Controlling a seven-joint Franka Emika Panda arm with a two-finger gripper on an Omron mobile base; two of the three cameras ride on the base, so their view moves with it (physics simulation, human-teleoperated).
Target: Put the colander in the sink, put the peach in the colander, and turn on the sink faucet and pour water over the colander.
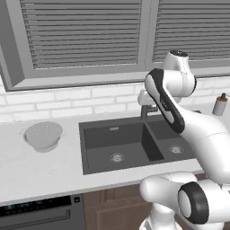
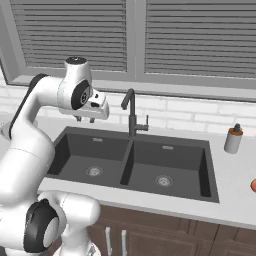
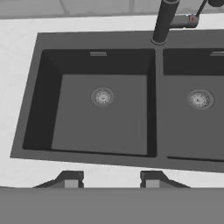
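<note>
Two dark rectangular sink basins

Grey louvered window above white brick wall, pale counter, wooden cabinets.

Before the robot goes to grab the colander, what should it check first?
1. Hand empty, fingers apart: ok.
2. Colander upright on the counter, left of the sink: ok.
3. Both basins empty, room for the colander: ok.
4. Sink faucet off, no water running: ok.
5. Hand near the colander: not ok, it hangs above the sink.
6. Peach in reach: cannot tell, just a sliver at the right edge.
</note>
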